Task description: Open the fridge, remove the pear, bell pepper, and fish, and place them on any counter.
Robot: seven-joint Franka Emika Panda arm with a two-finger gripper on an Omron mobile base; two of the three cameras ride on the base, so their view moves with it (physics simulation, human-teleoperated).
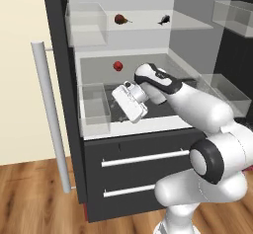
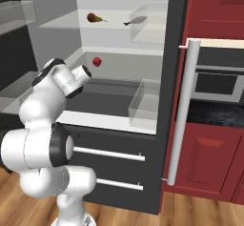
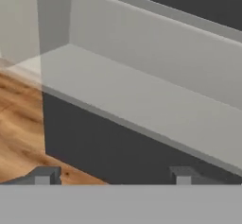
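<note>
Hand [image 1: 129,102] open and empty at the fridge's [image 1: 74,144] lower shelf, near the pepper [image 1: 118,65]; pear [image 1: 120,19] and fish [image 1: 164,19] above; likely light, pepper smooth, best pinched across its middle.

Upper pale grey fridge shelf [image 1: 143,23] carries dark brownish-red stemmed pear [image 1: 120,19] and slim dark fish [image 1: 163,19], well apart; lower shelf [image 1: 143,70] carries bright red bell pepper [image 1: 118,65].
</note>
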